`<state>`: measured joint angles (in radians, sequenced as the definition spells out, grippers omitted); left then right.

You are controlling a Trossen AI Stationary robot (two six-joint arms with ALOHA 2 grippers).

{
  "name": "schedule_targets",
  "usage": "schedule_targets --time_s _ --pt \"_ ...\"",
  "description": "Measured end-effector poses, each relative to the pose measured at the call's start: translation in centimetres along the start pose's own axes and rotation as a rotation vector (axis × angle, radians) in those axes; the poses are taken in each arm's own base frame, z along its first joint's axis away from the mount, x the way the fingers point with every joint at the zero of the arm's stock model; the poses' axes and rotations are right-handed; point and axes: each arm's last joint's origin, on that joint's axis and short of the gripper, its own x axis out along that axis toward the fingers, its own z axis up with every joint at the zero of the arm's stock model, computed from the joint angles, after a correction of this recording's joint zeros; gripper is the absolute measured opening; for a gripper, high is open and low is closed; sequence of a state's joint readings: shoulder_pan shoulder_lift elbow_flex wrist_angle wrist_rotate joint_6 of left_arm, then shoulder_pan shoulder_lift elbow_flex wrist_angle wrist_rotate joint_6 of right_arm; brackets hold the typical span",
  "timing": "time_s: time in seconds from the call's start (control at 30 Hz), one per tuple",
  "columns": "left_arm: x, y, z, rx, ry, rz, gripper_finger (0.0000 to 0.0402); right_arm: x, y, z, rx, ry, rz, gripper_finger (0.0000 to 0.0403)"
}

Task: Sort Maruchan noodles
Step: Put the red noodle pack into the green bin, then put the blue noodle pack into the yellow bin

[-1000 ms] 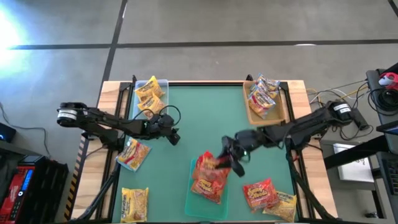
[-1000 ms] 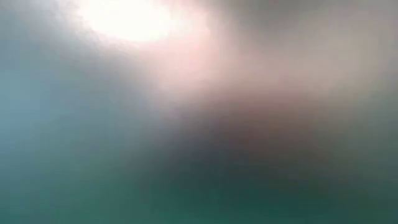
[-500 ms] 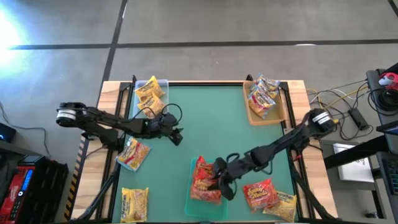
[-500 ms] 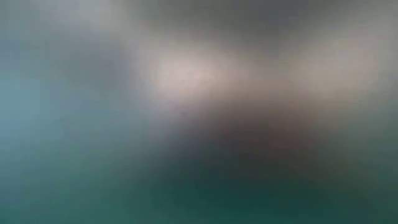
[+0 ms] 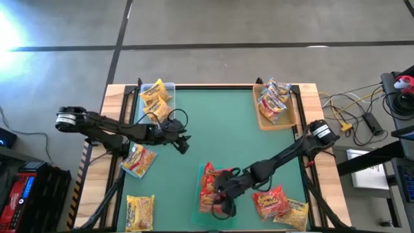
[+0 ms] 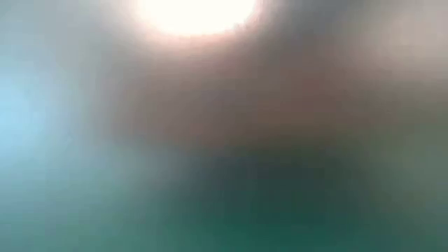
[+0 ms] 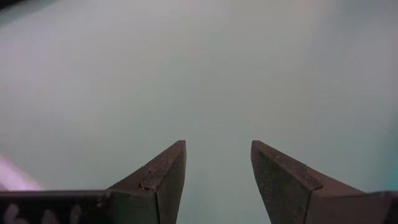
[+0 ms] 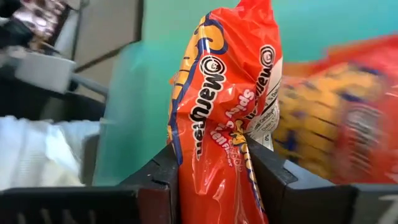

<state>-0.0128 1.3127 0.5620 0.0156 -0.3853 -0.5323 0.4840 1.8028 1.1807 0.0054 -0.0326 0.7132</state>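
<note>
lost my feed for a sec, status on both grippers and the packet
Right gripper shut on red-orange crinkly plastic Maruchan packet, low over the clear tray at the near edge. Left gripper open, empty, over green mat. Nothing in the way.

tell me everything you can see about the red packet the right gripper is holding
The red-orange Maruchan packet is crinkly, glossy plastic with a yellow and blue wordmark and a white label patch. It stands on end between the two dark fingers of the right gripper, pinched at its lower part, its top edge free. In the high view it is over the clear tray at the table's near edge, among other red packets. Whether it touches them cannot be told.
</note>
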Motion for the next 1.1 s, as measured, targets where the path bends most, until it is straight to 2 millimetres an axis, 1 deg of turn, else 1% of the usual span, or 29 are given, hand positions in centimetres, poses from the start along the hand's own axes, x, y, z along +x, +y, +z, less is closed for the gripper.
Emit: schedule_targets --time_s 0.03,0.13,0.17,0.27,0.33,0.4,0.47,0.53,0.6,0.67,0.73,0.8,0.87,0.93,0.97,1.03,1.1 --pt "-0.1 0.2 -0.2 0.006 0.017 0.0 0.0166 0.3 0.4 0.2 -0.003 -0.007 0.01 0.0114" --pt "-0.3 0.0 0.0 -0.005 0.0 -0.031 0.0166 0.2 0.6 -0.1 -0.015 0.031 -0.021 0.0115" --pt "-0.5 0.2 -0.1 0.0 0.015 -0.03 0.0166 0.5 0.9 0.2 -0.016 0.014 -0.007 0.0119" --pt "-0.7 -0.1 0.3 -0.007 -0.004 -0.063 0.0166 0.1 1.2 0.2 -0.029 0.029 -0.018 0.0141" --pt "-0.9 -0.1 0.4 0.003 -0.001 -0.078 0.0166 0.0 1.8 0.8 -0.03 -0.001 0.012 0.016" --pt "-1.1 -0.3 0.8 0.003 -0.014 -0.1 0.0166 -0.7 1.8 0.7 -0.03 0.046 -0.024 0.0178" --pt "-1.4 -0.3 0.8 0.006 -0.011 -0.113 0.0166 -1.2 2.5 1.4 -0.032 0.029 -0.003 0.0195" --pt "-1.8 -0.4 1.3 0.004 -0.022 -0.126 0.0166 -2.1 2.4 1.2 -0.042 0.077 -0.047 0.0208" --pt "-2.3 -0.1 1.2 0.015 0.007 -0.113 0.0166 -2.7 3.1 2.0 -0.067 0.039 -0.017 0.0218" --pt "-2.7 -0.4 1.8 0.011 -0.005 -0.126 0.0166 -3.7 3.1 1.9 -0.101 0.07 -0.049 0.0224" --pt "-3.3 0.0 1.4 0.02 0.026 -0.125 0.0166 -4.2 3.7 2.8 -0.155 0.003 -0.044 0.0229" --pt "-3.7 -0.3 1.8 -0.009 0.016 -0.179 0.0166 -4.8 3.3 2.7 -0.222 0.002 -0.128 0.023" --pt "-4.4 -0.1 0.9 -0.018 0.098 -0.198 0.0166 -5.0 2.9 3.3 -0.261 -0.049 -0.162 0.023" --pt "-4.9 -0.8 0.8 -0.056 0.129 -0.261 0.0166 -5.6 1.9 3.3 -0.292 -0.034 -0.258 0.023" --pt "-5.5 -0.8 0.4 -0.065 0.17 -0.271 0.0166 -5.7 1.4 3.4 -0.305 -0.036 -0.298 0.023" --pt "-6.3 -1.0 -0.7 -0.079 0.252 -0.265 0.0166 -5.7 0.9 4.3 -0.319 -0.08 -0.315 0.0231" --pt "-7.5 -1.5 -1.1 -0.109 0.32 -0.259 0.0166 -5.8 -0.4 4.1 -0.345 -0.034 -0.375 0.0231"
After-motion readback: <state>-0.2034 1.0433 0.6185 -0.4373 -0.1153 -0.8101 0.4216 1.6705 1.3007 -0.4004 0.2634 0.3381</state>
